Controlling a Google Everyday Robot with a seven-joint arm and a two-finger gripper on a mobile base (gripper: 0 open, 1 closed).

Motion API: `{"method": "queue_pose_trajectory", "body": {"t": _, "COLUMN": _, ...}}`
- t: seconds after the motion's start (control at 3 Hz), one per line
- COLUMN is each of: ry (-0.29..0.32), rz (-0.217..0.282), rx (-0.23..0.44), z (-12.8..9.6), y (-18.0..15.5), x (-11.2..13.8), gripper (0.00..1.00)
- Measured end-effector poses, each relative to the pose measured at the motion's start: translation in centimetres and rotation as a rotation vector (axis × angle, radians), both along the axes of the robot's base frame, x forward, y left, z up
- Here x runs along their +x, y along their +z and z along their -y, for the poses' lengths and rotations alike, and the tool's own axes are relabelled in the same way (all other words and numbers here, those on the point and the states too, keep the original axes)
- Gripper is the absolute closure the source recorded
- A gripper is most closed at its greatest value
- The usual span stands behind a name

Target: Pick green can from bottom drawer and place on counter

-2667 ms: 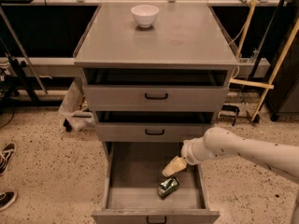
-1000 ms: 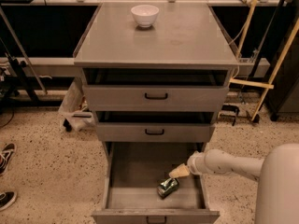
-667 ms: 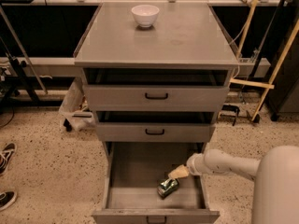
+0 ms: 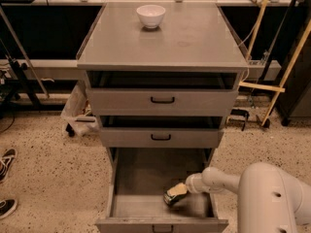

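Bottom drawer [image 4: 141, 178]: stands pulled far out, plain grey floor open to view, small dark handle on the front wall.

Green can [image 4: 171, 198]: sits inside the bottom drawer, on its floor, toward the front right corner; appears to lie on its side, slanted, one end pointing to the drawer's front left.

Gripper [image 4: 179, 190]: reaches into the bottom drawer from its right side, low over the floor, tan tip right against the upper right end of the green can. Touching or just short of it: cannot tell. Open or closed around it: cannot tell either.

Arm [image 4: 218, 180]: crosses the right wall of the bottom drawer, white and rounded, widening into a large white body [image 4: 272, 203] just right of the drawer's front.

Middle drawer [image 4: 160, 137] and top drawer [image 4: 162, 101]: stacked directly above the bottom drawer, both shallower, each out only a little, each with a black handle.

Tabletop [image 4: 194, 38]: caps the cabinet well above the bottom drawer, flat, grey, wider than the drawers.

White bowl [image 4: 150, 15]: stands upright on the tabletop near its far edge, high above the bottom drawer and well apart from the green can.

Speckled floor [image 4: 53, 178]: spreads left and right of the bottom drawer.
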State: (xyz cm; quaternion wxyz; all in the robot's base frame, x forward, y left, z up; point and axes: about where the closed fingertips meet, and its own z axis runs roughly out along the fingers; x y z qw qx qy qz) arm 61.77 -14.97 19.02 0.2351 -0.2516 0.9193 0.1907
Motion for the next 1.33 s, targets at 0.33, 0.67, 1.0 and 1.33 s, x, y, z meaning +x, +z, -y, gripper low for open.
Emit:
{"method": "queue_pose_trajectory", "body": {"t": 0.33, "ry": 0.0, "rz": -0.004, "rx": 0.001, "z": -0.1, "y": -0.3, "x": -0.2, "gripper": 0.0}}
{"method": "queue_pose_trajectory", "body": {"t": 0.67, "ry": 0.003, "rz": -0.03, "rx": 0.0, "z": -0.7, "y": -2.0, "x": -0.5, "gripper": 0.0}}
{"method": "queue_pose_trajectory", "body": {"t": 1.0, "ry": 0.008, "rz": -0.081, "rx": 0.023, "z": -2.4, "y": -5.4, "x": -1.3, "gripper": 0.0}}
{"method": "queue_pose_trajectory", "body": {"t": 1.33, "ry": 0.008, "rz": -0.081, "rx": 0.023, "z": -2.4, "y": -5.4, "x": -1.3, "gripper": 0.0}}
